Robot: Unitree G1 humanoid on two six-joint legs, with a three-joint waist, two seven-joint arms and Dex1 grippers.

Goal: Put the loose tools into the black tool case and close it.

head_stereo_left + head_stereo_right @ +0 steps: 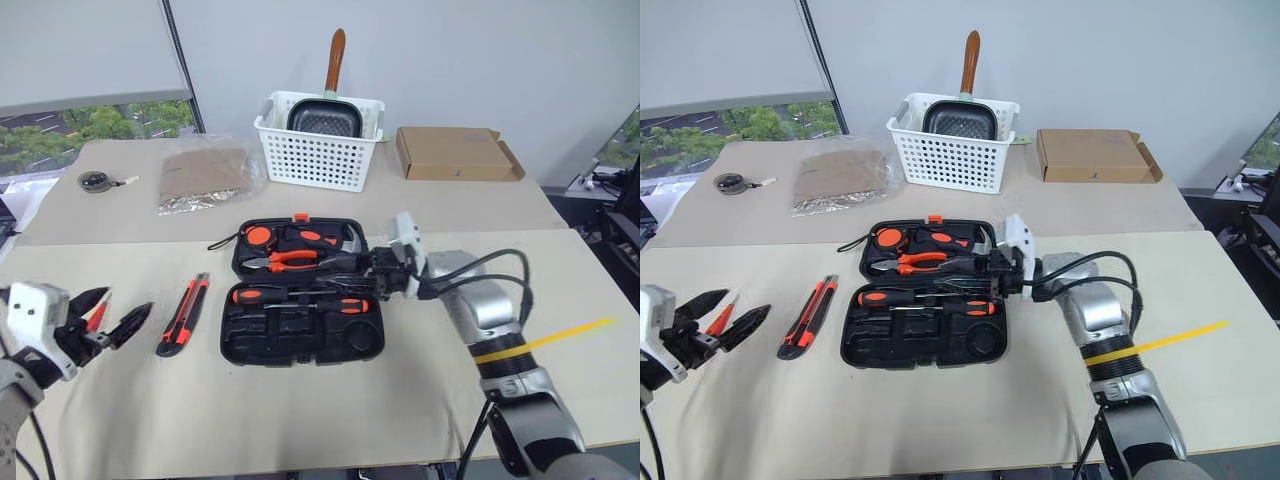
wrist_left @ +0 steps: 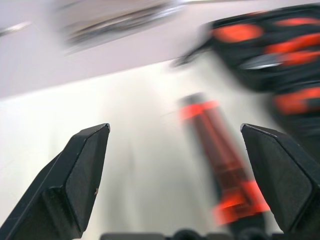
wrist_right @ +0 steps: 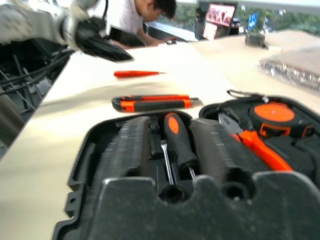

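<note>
two claws of mine are over the counter (image 1: 300, 420). my left claw (image 1: 725, 325) hangs near the counter's left edge with its black fingers spread wide, nothing between them; the slim red screwdriver (image 1: 720, 316) lies on the counter just behind the fingertips, and whether a finger touches it i cannot tell. just beside it, toward the middle, the utility knife (image 1: 184, 314) lies loose and roughly parallel to the case's left wall, with a bare strip of counter between them.

the black tool case (image 1: 232, 345) sits open and flat near the counter's middle, its lid half with the orange latch (image 1: 299, 216) on the far side. two screwdrivers (image 1: 300, 297) with black-and-orange handles lie across the near half, in the upper part of it; the orange-handled pliers (image 1: 292, 260) rest in the lid half.

my right claw (image 1: 362, 275) reaches in level from the right, over the case's right edge, at the screwdriver ends. its fingers stand apart either side of a screwdriver shaft in the wrist view, but i cannot tell if they pinch anything.

broad open counter lies in front of the case and to its right. behind, well apart, stand a white basket (image 1: 318, 150) and a cardboard box (image 1: 455, 153).
</note>
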